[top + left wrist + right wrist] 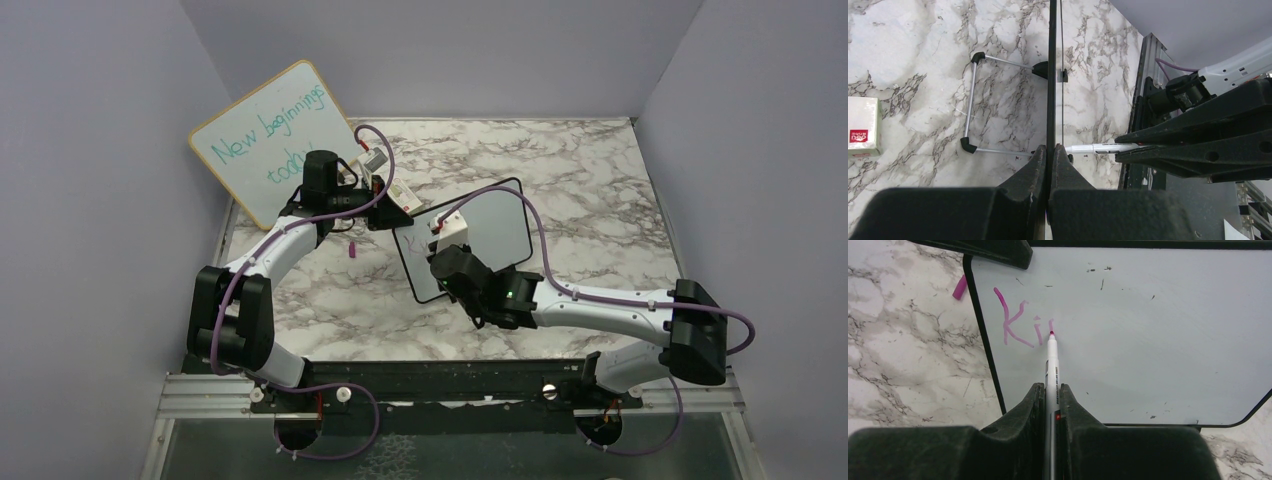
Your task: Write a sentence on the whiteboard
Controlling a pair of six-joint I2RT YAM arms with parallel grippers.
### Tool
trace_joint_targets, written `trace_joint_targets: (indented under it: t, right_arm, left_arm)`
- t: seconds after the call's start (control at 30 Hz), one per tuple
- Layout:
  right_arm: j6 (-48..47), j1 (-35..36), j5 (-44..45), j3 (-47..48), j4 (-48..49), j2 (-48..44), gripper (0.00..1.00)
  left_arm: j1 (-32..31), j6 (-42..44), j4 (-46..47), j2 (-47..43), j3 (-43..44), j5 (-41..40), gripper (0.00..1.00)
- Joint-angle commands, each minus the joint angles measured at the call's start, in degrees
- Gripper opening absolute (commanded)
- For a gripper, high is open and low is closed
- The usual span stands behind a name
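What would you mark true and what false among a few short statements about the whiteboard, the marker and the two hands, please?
1. The right hand grips a marker whose tip touches the whiteboard. True.
2. The sentence so far is in teal. False: it is pink, "Ki" plus one started stroke.
3. The left hand is shut on the whiteboard's edge. True.
4. The pink cap sits on the marker's tip. False: it lies on the table beside the whiteboard.
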Motion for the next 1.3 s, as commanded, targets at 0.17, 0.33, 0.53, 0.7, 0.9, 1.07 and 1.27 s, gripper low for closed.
trace_joint_targets:
  t: [0.17,0.33,0.53,0.7,0.9,1.07,1.27]
  right_arm:
    - [3.24,-0.46,-1.97,-0.24,-4.77,0.64,0.00]
    - [3.57,-0.46,-2.12,-0.63,-4.58,0.48,0.00]
    - [2.37,-0.46,-0.49,-0.54,-2.14,0.28,0.00]
    - [0.62,-0.46,1.67,-0.38,0.42,-0.07,0.00]
    - [-0.75,-0.46,3.02,0.24,1.95,0.11,0.00]
    - [-1.78,-0.55,3.63,0.68,2.75,0.19,0.00]
    - [-2.41,-0.71,4.41,0.95,3.32,0.11,0.00]
  left_arm:
    - [-0.14,0.53,-2.46,0.98,0.06,0.94,0.00]
    - [-0.12,0.54,-2.46,1.06,0.06,0.90,0.00]
    - [-0.14,0.47,-2.46,1.15,0.06,1.01,0.00]
    - [-0.15,0.49,-2.46,1.15,0.06,1.07,0.00]
    - [-0.15,0.45,-2.46,1.29,0.06,1.23,0.00]
    - [-0.15,0.45,-2.46,1.34,0.15,1.33,0.00]
    - [-0.14,0.45,-2.46,1.32,0.09,1.38,0.00]
